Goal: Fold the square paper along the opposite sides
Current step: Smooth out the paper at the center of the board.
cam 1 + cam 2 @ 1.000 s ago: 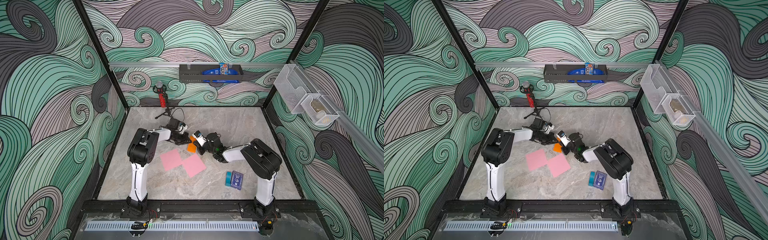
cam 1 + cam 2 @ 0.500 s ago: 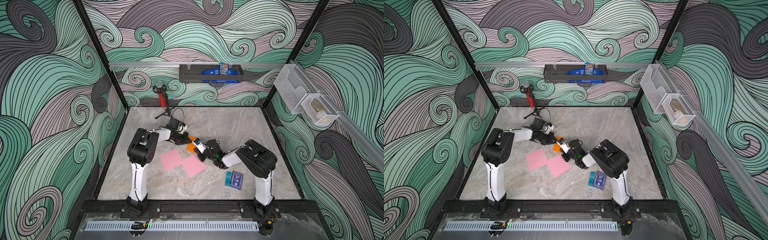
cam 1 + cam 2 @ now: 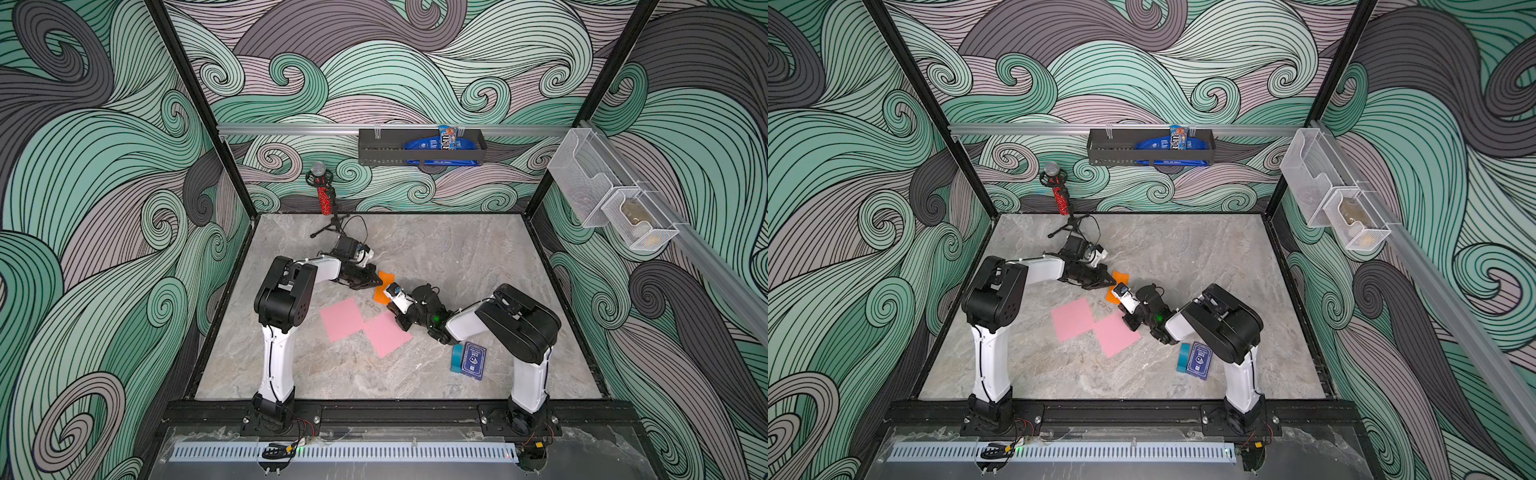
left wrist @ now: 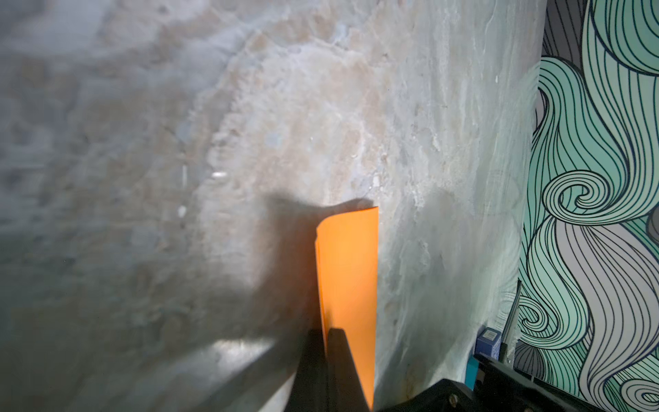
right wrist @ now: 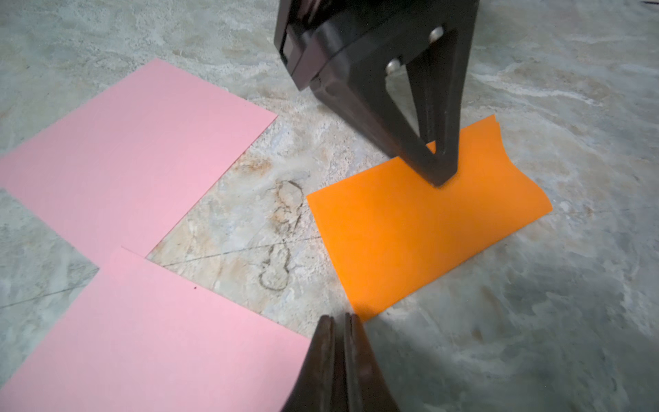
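Top view: M&M's packet (image 3: 449, 139) in rack (image 3: 380, 150)

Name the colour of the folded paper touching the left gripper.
Orange folded paper, best in right wrist view.

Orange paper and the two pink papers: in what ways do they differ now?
The orange paper is folded double, a rectangle; the pink papers are flat, unfolded squares. The left tool presses its shut tip on the orange paper, not on the pink papers. All lie on the table.

Under the left pincer (image 5: 440, 180), of matt black plastic, the orange paper (image 5: 410, 232) looked matt and smooth. The bench (image 5: 535, 321) around it resembled mottled, faintly rough stone.
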You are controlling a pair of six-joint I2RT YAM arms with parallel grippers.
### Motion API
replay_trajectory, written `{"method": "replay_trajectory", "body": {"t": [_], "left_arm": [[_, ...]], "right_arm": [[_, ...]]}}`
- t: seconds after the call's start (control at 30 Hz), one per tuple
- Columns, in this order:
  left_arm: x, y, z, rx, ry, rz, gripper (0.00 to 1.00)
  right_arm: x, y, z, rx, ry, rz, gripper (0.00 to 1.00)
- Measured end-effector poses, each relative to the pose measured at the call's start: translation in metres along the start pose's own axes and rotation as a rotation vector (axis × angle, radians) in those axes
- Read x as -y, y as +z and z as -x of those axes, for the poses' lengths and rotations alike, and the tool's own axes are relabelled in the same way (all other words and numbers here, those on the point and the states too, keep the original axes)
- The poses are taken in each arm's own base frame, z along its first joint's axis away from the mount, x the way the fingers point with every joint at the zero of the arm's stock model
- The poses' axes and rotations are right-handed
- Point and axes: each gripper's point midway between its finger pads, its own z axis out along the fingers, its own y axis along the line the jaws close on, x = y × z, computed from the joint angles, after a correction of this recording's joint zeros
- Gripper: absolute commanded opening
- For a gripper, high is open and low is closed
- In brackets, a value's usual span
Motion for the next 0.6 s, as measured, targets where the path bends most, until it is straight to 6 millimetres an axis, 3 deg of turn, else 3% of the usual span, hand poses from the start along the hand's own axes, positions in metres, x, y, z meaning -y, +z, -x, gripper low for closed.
{"method": "replay_trajectory", "body": {"t": [0.13, 0.27, 0.43, 0.5, 0.6], "left_arm": [[0.0, 0.0, 0.001, 0.002, -0.001, 0.0, 0.0], [-0.001, 0.0, 0.0, 0.002, -0.003, 0.0, 0.0], [-0.001, 0.0, 0.001, 0.003, -0.004, 0.0, 0.0], [-0.001, 0.0, 0.001, 0.003, -0.004, 0.0, 0.0], [-0.001, 0.0, 0.001, 0.003, -0.006, 0.0, 0.0]], "right_arm": [[0.01, -0.006, 0.01, 0.02, 0.067, 0.009, 0.12], [0.051, -0.005, 0.042, 0.108, 0.186, -0.026, 0.1], [0.098, 0.017, 0.093, 0.231, 0.277, -0.061, 0.08], [0.104, 0.028, 0.102, 0.243, 0.299, -0.057, 0.08], [0.106, 0.042, 0.098, 0.219, 0.33, -0.048, 0.08]]}}
